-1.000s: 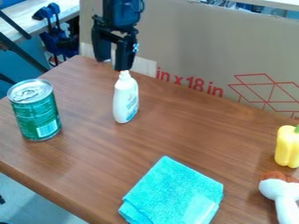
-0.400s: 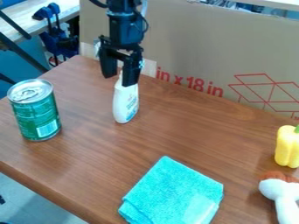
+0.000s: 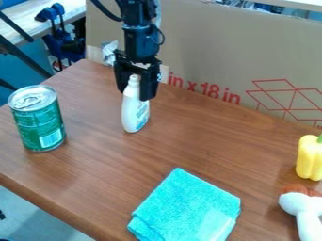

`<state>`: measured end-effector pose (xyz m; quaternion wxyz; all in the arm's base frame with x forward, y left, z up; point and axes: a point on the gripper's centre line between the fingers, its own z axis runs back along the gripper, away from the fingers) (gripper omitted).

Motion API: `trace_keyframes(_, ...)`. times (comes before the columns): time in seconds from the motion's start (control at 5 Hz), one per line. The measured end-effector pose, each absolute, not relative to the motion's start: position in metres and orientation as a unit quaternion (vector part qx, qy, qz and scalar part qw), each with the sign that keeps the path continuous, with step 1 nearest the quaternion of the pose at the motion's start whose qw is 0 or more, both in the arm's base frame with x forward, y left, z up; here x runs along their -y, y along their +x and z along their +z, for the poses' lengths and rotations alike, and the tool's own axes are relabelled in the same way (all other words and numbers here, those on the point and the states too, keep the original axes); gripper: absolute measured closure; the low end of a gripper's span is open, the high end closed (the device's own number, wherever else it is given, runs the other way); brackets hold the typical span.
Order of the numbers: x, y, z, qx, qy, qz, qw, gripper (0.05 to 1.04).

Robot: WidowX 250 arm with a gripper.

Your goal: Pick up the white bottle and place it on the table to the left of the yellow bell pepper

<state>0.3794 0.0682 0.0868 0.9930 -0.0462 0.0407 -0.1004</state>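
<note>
black hand (image 3: pixel 137 95) and white bottle (image 3: pixel 134 113) at upper centre, green can (image 3: pixel 39 123) at left, turquoise cloth (image 3: pixel 187 207) at bottom, yellow pepper (image 3: pixel 309 157) at right, brown wood-grained surface (image 3: pixel 182 146)

A brown wood-grain table (image 3: pixel 201 136) stood against 1 upright cardboard panel (image 3: pixel 213 42) printed in red. Behind its far left corner was a pale wood-topped bench (image 3: pixel 25 16); gray floor (image 3: pixel 37 214) showed at lower left.
</note>
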Motion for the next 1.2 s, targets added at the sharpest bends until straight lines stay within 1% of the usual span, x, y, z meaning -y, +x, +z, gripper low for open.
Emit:
trace_keyframes(0.2, -0.071, 0.382, 0.079, -0.026, -0.041, -0.084, 0.995, 0.381)
trace_keyframes(0.4, -0.062, 0.383, 0.09, -0.007, -0.053, -0.092, 0.994, 0.464)
trace_keyframes(0.6, -0.042, 0.377, 0.128, 0.048, -0.081, -0.101, 0.99, 0.464)
trace_keyframes(0.8, -0.016, 0.373, 0.155, 0.061, -0.076, -0.126, 0.987, 0.464)
trace_keyframes(1.0, 0.017, 0.378, 0.168, 0.073, -0.062, -0.161, 0.982, 0.464)
trace_keyframes(1.2, 0.051, 0.384, 0.154, 0.081, -0.064, -0.184, 0.977, 0.464)
